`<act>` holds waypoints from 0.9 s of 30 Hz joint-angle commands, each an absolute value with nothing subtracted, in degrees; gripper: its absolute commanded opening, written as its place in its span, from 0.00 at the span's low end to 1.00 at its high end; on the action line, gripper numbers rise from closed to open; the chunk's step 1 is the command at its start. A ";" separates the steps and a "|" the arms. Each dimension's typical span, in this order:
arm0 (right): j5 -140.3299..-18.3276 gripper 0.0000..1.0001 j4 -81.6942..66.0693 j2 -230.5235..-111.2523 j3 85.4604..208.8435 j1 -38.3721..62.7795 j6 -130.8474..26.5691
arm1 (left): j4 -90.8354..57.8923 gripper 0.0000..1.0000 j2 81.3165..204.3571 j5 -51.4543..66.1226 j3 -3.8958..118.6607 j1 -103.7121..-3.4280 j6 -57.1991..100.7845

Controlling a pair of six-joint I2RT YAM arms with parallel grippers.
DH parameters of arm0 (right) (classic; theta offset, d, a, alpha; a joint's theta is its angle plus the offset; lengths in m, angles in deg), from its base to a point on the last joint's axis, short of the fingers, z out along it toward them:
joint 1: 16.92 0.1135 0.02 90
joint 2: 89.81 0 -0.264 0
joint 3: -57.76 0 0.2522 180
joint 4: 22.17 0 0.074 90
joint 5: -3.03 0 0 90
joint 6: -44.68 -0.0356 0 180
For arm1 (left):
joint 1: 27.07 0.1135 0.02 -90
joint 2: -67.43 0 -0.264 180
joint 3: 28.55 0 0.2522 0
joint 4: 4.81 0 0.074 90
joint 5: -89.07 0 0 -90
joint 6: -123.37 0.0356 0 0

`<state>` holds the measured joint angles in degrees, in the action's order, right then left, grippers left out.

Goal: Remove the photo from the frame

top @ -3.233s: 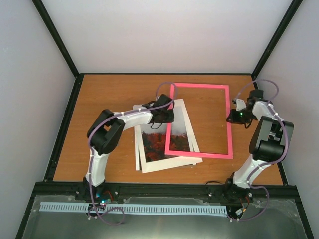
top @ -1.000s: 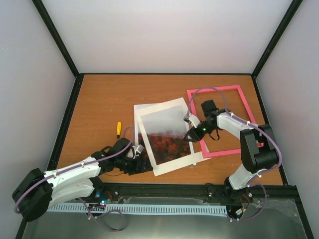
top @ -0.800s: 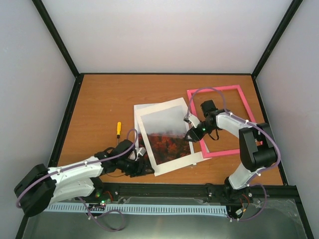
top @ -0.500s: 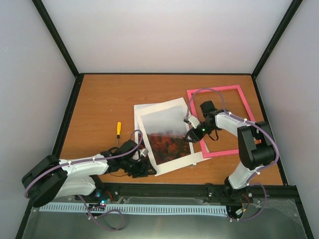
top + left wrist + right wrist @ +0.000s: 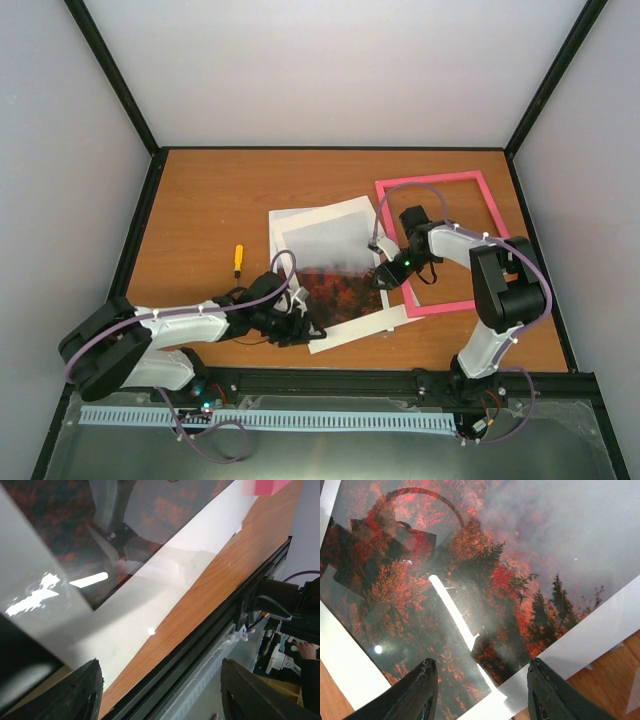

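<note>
Out of its pink frame (image 5: 455, 176), the autumn photo (image 5: 325, 262) lies flat on the wooden table (image 5: 200, 200) just left of that frame, bordered by a white mat (image 5: 360, 325) whose right edge meets the frame's left rail. The left gripper (image 5: 162, 680) hovers over the mat corner farthest from the frame on the arms' side, jaws well apart and holding nothing. The right gripper (image 5: 481, 680) hangs over the red trees at the photo's frame-side edge, fingers parted about halfway and likewise empty. The print looks light, thin and limp, likely to bend or crease if lifted by one point. Its face is glossy enough to mirror the grippers, so pads may slide on it. Whether a clear pane lies over it cannot be told. The safest hold appears to be a pinch at a free edge or corner, away from the frame, once that edge is raised off the wood. A second pale sheet shows past the mat's far-left corner. Open tabletop spreads left of the frame and beyond it toward the back wall, broken only by a yellow-handled screwdriver (image 5: 238, 259) well left of the frame. The frame's own rail hems in the sheet's right side.
</note>
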<state>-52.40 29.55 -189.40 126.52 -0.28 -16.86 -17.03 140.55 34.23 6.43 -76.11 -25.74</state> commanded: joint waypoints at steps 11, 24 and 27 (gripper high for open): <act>-52.14 0.48 30.79 -190.21 126.71 0.21 -16.46 | -22.17 0.65 139.08 31.10 10.62 -76.73 -25.44; -52.34 0.48 30.95 -191.12 126.89 0.19 -16.67 | -20.78 0.67 142.80 36.44 6.68 -77.34 -24.35; -52.32 0.48 31.13 -191.43 126.83 0.22 -16.71 | -18.77 0.67 144.64 36.54 7.37 -77.34 -24.10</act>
